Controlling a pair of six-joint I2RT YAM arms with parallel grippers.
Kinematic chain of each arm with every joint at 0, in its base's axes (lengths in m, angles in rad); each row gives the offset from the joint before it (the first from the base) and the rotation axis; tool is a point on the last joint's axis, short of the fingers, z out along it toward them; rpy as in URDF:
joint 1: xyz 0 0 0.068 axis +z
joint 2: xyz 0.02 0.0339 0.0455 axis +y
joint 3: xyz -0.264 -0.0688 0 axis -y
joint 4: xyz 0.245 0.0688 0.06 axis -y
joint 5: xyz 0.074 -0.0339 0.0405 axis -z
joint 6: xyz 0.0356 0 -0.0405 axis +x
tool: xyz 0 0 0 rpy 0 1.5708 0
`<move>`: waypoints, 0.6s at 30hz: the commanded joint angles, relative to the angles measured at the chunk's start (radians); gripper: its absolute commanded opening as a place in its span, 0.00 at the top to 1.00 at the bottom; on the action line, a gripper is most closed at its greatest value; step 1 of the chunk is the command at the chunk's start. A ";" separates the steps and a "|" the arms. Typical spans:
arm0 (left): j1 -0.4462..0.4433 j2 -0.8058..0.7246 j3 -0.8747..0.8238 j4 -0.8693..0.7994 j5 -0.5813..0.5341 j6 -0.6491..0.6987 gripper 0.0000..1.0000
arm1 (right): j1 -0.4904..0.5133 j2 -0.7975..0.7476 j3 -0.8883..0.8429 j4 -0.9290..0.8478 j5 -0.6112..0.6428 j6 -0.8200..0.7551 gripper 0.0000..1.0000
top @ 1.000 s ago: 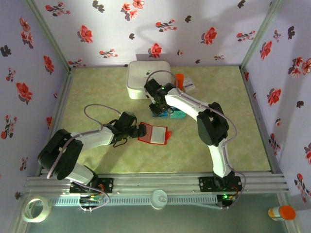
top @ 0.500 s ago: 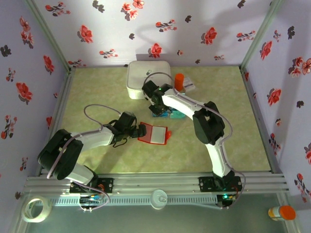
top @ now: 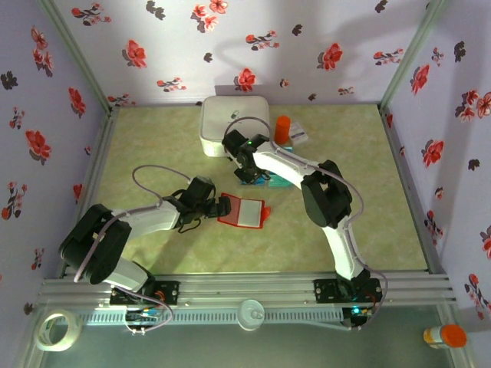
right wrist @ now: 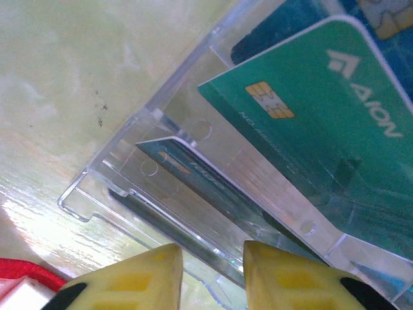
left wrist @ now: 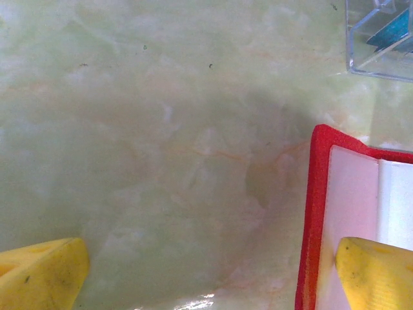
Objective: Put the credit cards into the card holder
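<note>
On a pale green marbled table (top: 153,153) walled with flowered paper, two robot arms work side by side. The right gripper (top: 249,175) hangs over a clear plastic tray (right wrist: 161,123) of teal credit cards (right wrist: 322,110) near the middle of the table, its yellow fingertips (right wrist: 129,281) drawn to a slim gap at the tray's rim; whether they pinch the plastic cannot be told. Just nearer the arms' bases lies the card holder (top: 245,212), a red wallet spread open with its pale inside up, close to the tray but apart from it. The left gripper (top: 222,207) sits at the wallet's left edge, jaws spread wide and holding nothing, with one yellow finger (left wrist: 374,271) over the pale lining. Behind the tray stand a white rounded box (top: 234,125), an orange container (top: 283,126) and a small white packet (top: 298,137).
</note>
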 commanded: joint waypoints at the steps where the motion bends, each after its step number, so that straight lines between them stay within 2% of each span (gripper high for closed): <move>1: -0.002 0.022 -0.034 -0.012 -0.007 -0.007 0.00 | 0.003 0.010 -0.011 -0.016 0.023 -0.021 0.75; 6: -0.002 0.022 -0.034 -0.012 -0.007 -0.008 0.00 | 0.001 -0.006 -0.038 -0.008 0.032 -0.026 0.82; 18: -0.002 0.018 -0.039 -0.010 -0.007 -0.008 0.00 | -0.020 -0.044 -0.085 -0.002 0.049 -0.021 0.87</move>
